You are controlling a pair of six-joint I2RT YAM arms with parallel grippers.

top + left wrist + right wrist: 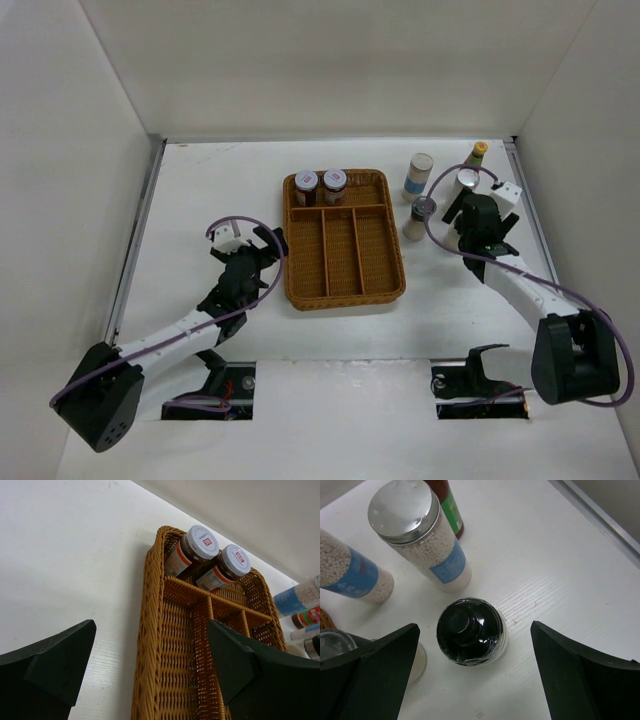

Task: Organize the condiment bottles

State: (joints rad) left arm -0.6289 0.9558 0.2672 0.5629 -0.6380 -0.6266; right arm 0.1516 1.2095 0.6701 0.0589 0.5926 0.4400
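Two short white-lidded jars (306,184) (335,183) stand in the far compartment of the brown wicker tray (345,285); the left wrist view shows them too (200,545) (232,562). My left gripper (266,246) (150,630) is open and empty, its jaws on either side of the tray's left rim (150,645). My right gripper (472,205) (475,627) is open above the black-capped bottle (471,630), which stands between its jaws untouched. Two white-blue silver-topped cylinders (420,535) (350,575), the red sauce bottle (447,505) and a third jar (423,218) stand nearby.
The tray's three long near compartments (350,250) hold nothing. White walls enclose the table on the left, back and right; a metal strip (600,515) runs along the right edge. The bottles cluster right of the tray (440,185).
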